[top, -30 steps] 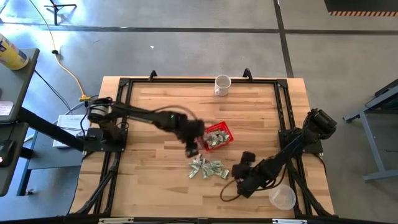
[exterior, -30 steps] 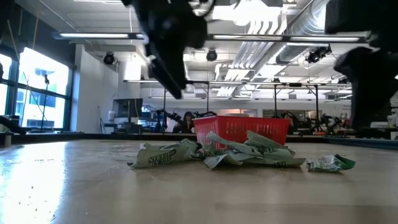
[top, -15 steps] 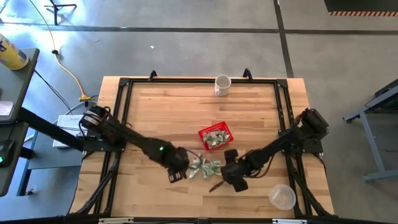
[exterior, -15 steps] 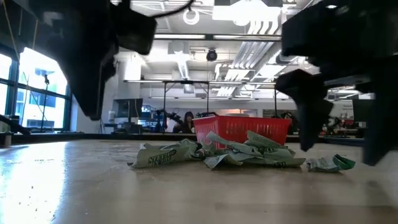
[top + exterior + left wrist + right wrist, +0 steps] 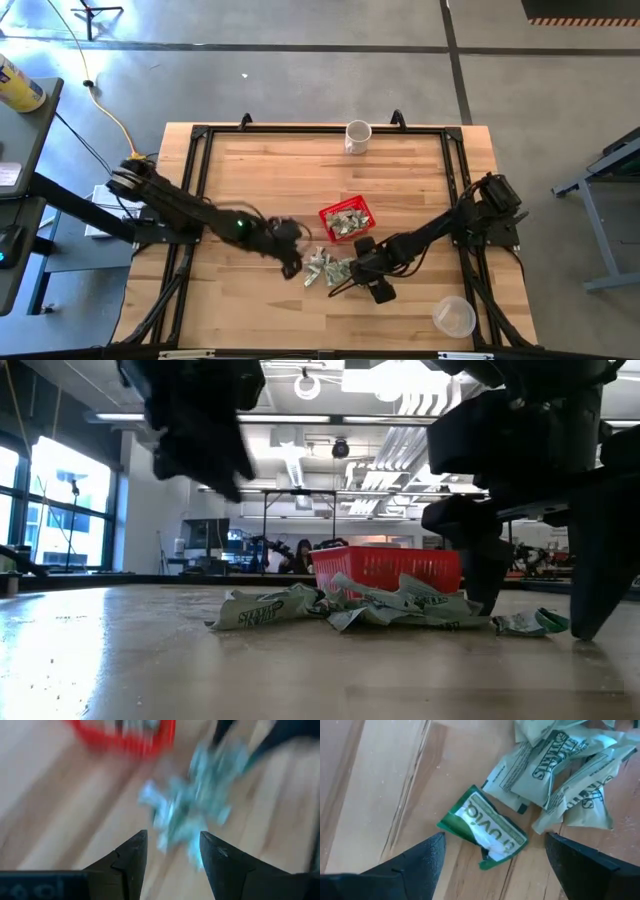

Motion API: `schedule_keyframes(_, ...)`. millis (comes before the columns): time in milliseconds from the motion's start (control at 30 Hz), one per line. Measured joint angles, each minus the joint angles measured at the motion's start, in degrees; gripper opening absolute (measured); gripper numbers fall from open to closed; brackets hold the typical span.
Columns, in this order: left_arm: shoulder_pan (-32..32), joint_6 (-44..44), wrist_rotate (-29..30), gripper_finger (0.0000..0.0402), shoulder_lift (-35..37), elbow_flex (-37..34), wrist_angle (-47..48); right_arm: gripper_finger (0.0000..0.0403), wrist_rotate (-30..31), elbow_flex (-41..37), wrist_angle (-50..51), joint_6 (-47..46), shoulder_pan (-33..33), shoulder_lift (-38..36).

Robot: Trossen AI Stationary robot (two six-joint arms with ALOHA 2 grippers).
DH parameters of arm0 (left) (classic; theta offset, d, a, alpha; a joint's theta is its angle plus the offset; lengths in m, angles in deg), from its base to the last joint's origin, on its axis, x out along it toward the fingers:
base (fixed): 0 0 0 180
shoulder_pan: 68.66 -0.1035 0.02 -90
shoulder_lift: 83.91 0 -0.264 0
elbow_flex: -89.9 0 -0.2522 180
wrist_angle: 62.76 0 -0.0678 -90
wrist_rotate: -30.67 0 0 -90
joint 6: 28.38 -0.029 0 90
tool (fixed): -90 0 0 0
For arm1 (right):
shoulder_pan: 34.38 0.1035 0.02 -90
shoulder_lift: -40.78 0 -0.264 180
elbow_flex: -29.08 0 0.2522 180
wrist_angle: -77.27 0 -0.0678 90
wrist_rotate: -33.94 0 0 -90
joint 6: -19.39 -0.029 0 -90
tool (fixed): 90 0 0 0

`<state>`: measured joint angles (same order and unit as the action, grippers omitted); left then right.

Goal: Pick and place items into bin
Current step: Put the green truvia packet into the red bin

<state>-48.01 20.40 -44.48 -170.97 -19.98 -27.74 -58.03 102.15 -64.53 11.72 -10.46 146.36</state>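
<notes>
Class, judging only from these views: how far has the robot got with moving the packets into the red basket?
Done: a few packets lie in the red basket. In hand: nothing; the right gripper straddles one green packet with open jaws, and the left gripper hangs empty and open near the pile. Left: that whole pile on the table.

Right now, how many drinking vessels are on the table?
2. A white mug stands at the far edge, near the middle. A clear plastic cup sits at the near right corner, beyond the right gripper. None seems hidden.
</notes>
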Motion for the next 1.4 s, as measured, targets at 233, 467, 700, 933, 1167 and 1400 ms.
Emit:
schedule_keyframes(233,-7.8,-2.0,1.7,0.0213,14.2,-20.1,-21.6,0.0269,0.5,0.0,-0.8,-6.8,0.0,0.0)
schedule_keyframes(467,-12.9,-2.0,1.4,0.0213,20.9,-25.2,-18.4,0.0166,0.1,0.0,0.4,-14.4,0.0,0.0)
schedule_keyframes(700,-13.1,-2.0,-0.8,0.0214,21.0,-24.4,-18.6,0.0035,-3.3,1.3,3.6,-21.2,0.1,0.2)
schedule_keyframes(933,-13.1,-2.0,-1.9,0.0214,21.0,-23.6,-18.5,0.0021,-0.8,6.4,9.1,-25.8,0.1,0.2)
schedule_keyframes(1167,-13.1,-2.0,-1.9,0.0213,21.0,-23.6,-18.1,0.001,13.5,11.8,17.7,-28.4,-0.2,-2.6)
schedule_keyframes(1400,-13.1,-2.0,-1.8,0.0214,21.0,-23.6,-18.1,0.0006,20.4,13.3,23.2,-32.4,-4.7,-8.3)
